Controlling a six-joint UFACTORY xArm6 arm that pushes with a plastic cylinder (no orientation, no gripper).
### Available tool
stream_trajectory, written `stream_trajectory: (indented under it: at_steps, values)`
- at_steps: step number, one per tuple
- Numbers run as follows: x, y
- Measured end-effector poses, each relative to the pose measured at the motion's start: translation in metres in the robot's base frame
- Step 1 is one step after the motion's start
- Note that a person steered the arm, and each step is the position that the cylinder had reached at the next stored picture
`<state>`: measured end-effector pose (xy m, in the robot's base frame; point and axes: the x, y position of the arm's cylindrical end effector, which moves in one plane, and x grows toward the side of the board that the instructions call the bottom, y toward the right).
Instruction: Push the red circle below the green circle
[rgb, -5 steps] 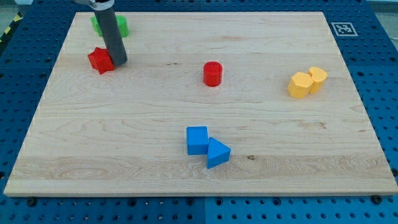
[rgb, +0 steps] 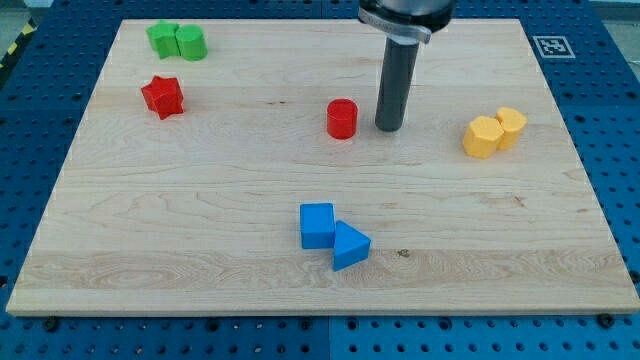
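The red circle (rgb: 342, 118) stands on the wooden board (rgb: 200, 220) a little above its middle. My tip (rgb: 389, 127) rests on the board just to the right of the red circle, a small gap apart from it. The green circle (rgb: 191, 43) sits at the board's top left, touching a second green block (rgb: 163, 39) on its left. The rod rises from the tip toward the view's top.
A red star (rgb: 162, 96) lies below the green pair at the left. A blue cube (rgb: 317, 225) and a blue triangle (rgb: 349, 245) touch near the bottom middle. Two yellow blocks (rgb: 494, 132) sit together at the right.
My tip has moved from beside the red star at the left to the right side of the red circle. No block has shifted.
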<state>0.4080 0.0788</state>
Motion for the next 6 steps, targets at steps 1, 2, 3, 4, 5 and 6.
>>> stream_trajectory:
  at_steps: [1,2,3,4,5,6]
  values:
    - [0.000,0.000]
    - [0.000,-0.010]
    - [0.000,-0.022]
    - [-0.010,-0.028]
    - [-0.025,-0.030]
    - [-0.024,-0.044]
